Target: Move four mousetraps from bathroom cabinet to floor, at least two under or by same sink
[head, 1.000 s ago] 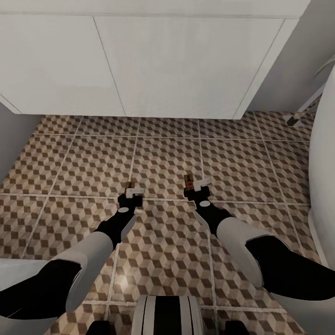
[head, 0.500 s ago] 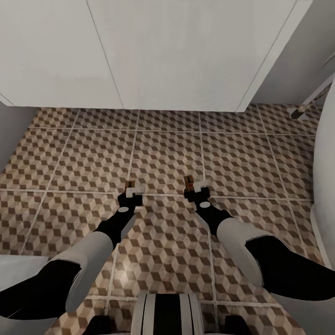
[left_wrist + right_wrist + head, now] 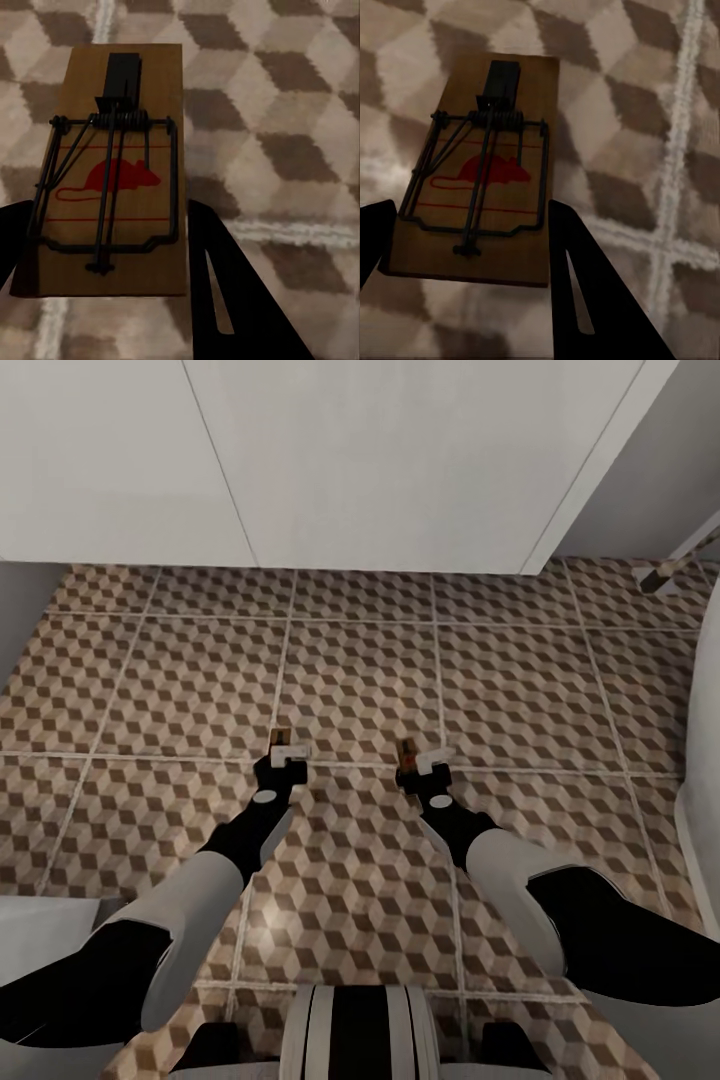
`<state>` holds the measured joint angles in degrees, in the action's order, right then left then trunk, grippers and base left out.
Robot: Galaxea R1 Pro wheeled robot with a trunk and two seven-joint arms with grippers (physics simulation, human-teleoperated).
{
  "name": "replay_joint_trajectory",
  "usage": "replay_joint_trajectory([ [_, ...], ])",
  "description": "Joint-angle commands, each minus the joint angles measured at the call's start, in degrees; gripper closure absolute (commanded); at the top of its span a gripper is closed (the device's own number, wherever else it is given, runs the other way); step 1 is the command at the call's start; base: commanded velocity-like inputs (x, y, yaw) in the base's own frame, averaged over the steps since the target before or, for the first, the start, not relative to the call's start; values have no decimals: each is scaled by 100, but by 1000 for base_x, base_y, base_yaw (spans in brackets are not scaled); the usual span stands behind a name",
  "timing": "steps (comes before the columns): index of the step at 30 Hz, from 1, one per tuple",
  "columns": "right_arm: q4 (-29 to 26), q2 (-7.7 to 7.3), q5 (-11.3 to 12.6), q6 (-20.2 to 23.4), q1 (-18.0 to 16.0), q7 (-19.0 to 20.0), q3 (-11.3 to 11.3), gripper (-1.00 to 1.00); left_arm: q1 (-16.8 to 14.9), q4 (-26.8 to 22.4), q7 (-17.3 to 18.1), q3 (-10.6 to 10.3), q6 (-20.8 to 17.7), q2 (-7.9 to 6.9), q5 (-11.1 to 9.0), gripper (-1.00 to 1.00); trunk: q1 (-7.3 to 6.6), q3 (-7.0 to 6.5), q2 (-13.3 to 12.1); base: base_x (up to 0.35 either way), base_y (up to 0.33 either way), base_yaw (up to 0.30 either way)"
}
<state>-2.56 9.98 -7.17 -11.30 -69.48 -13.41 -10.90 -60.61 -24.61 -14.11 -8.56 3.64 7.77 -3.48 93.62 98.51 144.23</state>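
Both arms reach out low over the bathroom floor (image 3: pixel 360 680), the left hand (image 3: pixel 280 752) clamped on one mousetrap (image 3: pixel 109 169), the right hand (image 3: pixel 418 758) gripping another mousetrap (image 3: pixel 480 180). The sink (image 3: pixel 400 460) sits just ahead. This looks like the carry-to-sink step; next, lower and release them beside it.

Patterned tile floor (image 3: pixel 350 670) with pale grout, white boxy unit (image 3: pixel 380 460) above, grey wall (image 3: pixel 650 470) alongside.
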Motion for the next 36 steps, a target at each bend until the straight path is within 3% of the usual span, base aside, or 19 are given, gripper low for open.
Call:
replay_joint_trajectory([
  [1,9,2,-39,-12,-4,-21,-8,100,-4,-18,-58,-47,14,-4,-21,100,1,25,3,0,0,0],
  [19,111,2,-39,-654,81,-14,-11,100,68,-155,-71,-58,10,44,-22,100,4,48,4,0,0,0],
  [27,38,2,-104,-1011,81,-205,-31,100,84,-184,-270,-627,4,57,-33,100,4,48,4,0,0,0],
  [31,-2,2,-114,-1021,82,-656,-39,100,84,-340,-495,-710,14,45,-45,100,4,48,4,0,0,0],
  [36,-171,2,-105,-847,76,-811,-25,100,84,-524,-524,-718,-9,35,-53,100,4,48,4,0,0,0],
])
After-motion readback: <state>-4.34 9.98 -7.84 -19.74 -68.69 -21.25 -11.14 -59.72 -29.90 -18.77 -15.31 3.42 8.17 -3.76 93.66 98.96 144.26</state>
